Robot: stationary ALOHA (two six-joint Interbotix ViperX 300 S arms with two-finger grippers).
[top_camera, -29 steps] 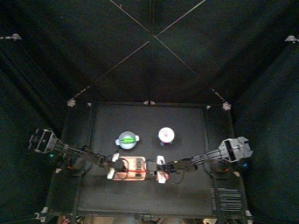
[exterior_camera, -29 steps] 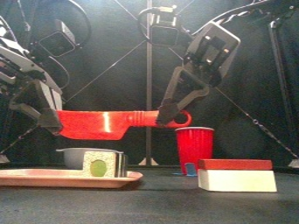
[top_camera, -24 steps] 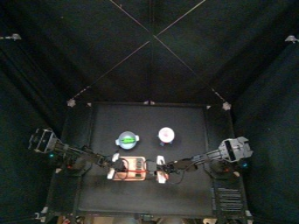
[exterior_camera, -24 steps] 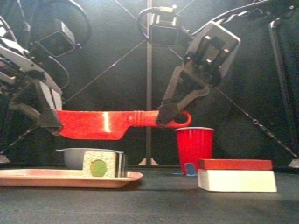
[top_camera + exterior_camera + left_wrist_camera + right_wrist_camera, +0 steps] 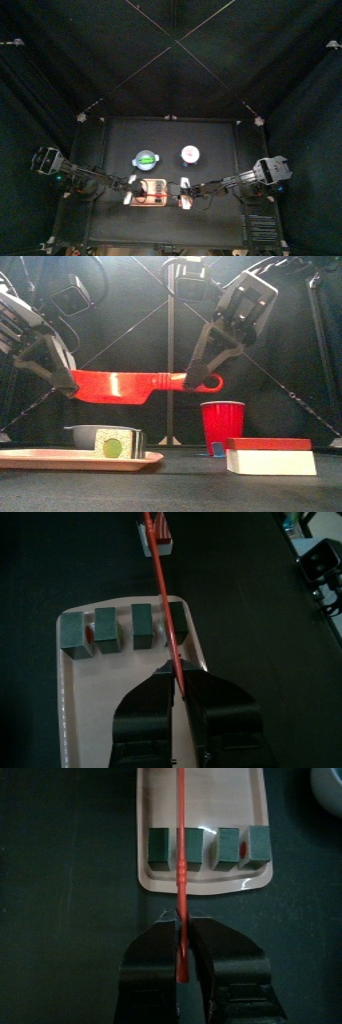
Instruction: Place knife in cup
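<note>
Above the table (image 5: 187, 491), one red knife (image 5: 127, 386) hangs level, the left hand (image 5: 64, 384) clamped on its blade, the right hand (image 5: 203, 376) on its handle. Behind stands one red cup (image 5: 223, 428). Only the wrist views show four green blocks (image 5: 211, 845) on the pink tray (image 5: 80, 702).

You are looking into a pen closed at the back and sides by matte black cloth curtains (image 5: 54, 70) that hang in soft folds. At its middle stands the small square black bench (image 5: 171, 135), its dull top catching almost no light. Thin pale cords or rods (image 5: 174, 42) cross in an X above it, running out toward the pen's corners. In your front view, slim black frame poles (image 5: 170, 366) rise behind the bench.
</note>
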